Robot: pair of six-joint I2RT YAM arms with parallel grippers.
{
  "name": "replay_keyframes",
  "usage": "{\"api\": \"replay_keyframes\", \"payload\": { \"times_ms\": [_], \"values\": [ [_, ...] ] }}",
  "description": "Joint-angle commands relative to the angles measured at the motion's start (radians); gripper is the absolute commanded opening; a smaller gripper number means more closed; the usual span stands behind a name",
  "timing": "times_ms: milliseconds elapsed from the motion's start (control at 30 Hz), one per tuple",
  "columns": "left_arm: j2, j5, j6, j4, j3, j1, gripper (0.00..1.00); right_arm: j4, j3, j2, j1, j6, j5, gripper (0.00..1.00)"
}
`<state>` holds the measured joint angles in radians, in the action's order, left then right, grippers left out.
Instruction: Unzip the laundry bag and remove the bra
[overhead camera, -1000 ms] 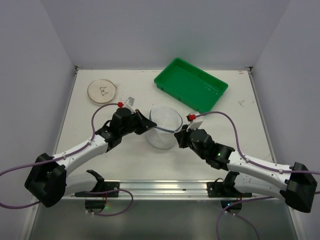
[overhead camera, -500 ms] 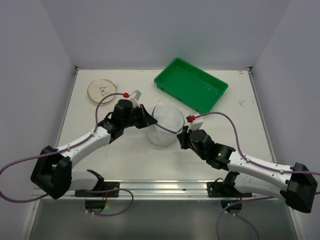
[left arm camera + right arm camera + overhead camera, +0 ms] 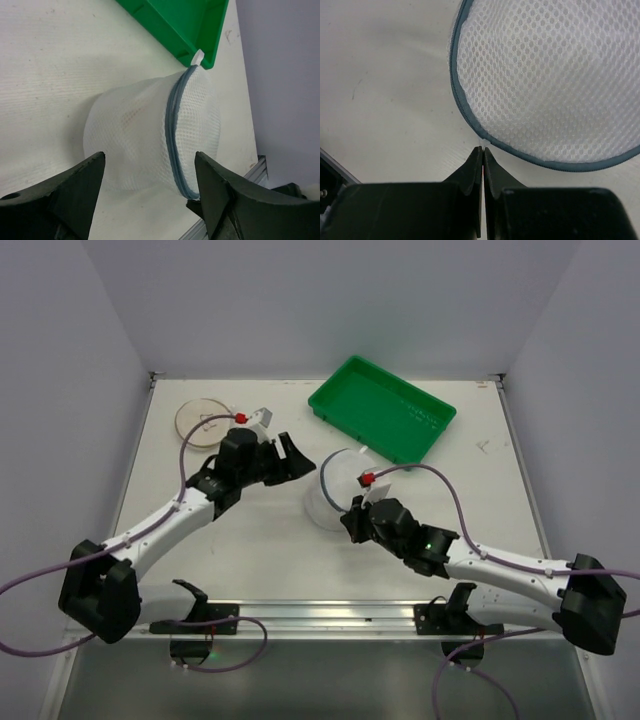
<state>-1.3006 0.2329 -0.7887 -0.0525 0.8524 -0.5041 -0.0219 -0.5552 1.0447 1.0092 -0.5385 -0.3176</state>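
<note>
The laundry bag (image 3: pixel 132 132) is seen at the centre of the frame, lying on the white desk (image 3: pixel 50 75). Its white mesh is divided by a grey-blue zipper (image 3: pixel 172 142) running from top to bottom, and a small white tab (image 3: pixel 198 56) is seen at the zipper's upper end, just beside the corner of the green tray (image 3: pixel 180 20) at the top. The left gripper (image 3: pixel 150 157) is held open, its dark fingers (image 3: pixel 75 190) spread wide at the lower left and lower right, with nothing gripped between them.

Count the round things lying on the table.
2: the flat beige disc at the table's far left, and the mesh laundry bag near the middle, just on the near side of the green tray. Nothing else round shows.
</note>
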Motion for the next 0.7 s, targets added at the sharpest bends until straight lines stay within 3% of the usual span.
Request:
{"api": "replay_keyframes", "payload": {
  "times_ms": [0,133,300,667],
  "values": [
    [0.122,-0.06,-0.056,-0.083,-0.028,0.006,0.76,-0.096,-0.049,0.035,0.009,-0.011,0.028,0.0],
    [0.195,0.018,-0.141,0.002,-0.131,0.004,0.76,-0.154,-0.077,0.084,0.017,-0.025,0.034,0.0],
    [0.166,0.114,-0.184,0.124,-0.202,0.001,0.75,-0.17,-0.123,0.155,0.049,-0.032,0.032,0.0],
    [0.1,0.118,-0.268,0.294,-0.246,-0.053,0.73,-0.199,-0.15,0.207,0.08,-0.038,0.025,0.0]
  ]
}}
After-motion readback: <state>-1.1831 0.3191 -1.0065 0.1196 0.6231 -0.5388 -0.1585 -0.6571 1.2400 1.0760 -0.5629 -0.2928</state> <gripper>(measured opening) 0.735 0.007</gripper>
